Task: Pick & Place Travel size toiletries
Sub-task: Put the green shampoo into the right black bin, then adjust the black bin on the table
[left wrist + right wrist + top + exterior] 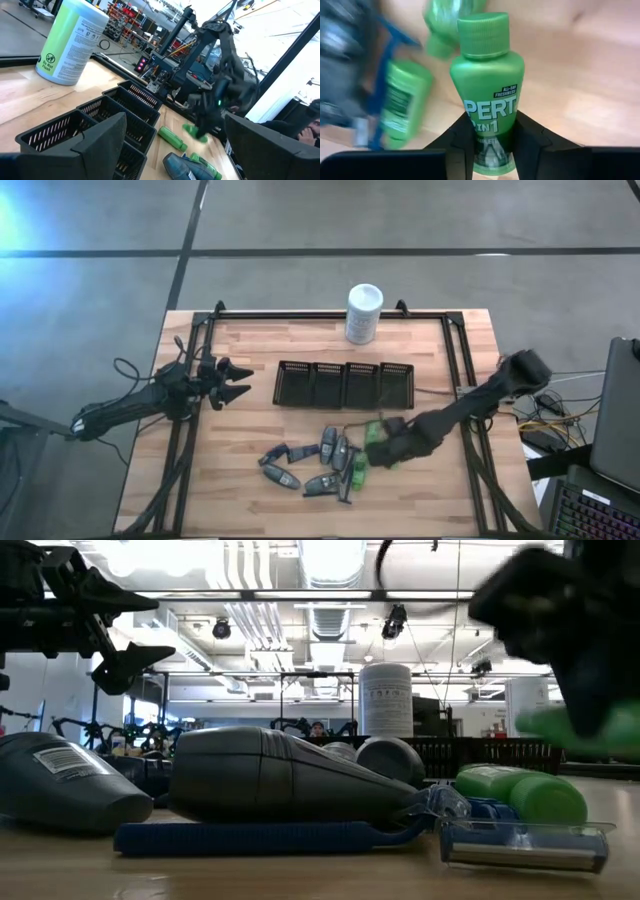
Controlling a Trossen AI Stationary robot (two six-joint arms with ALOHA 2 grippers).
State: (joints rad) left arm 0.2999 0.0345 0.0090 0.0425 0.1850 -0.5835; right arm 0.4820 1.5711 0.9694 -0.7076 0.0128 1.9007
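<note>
In my right wrist view the green bottle (487, 100) sits between the fingers of the right gripper (490, 145), clenched on its base, cap pointing away; wooden table lies beyond.

white canister (364, 313), black mesh tray (345, 383), wooden table (250, 350)

Green bottle (487, 95) off the table; grey tubes (330, 448), razors (260, 836) heaped below.
</note>
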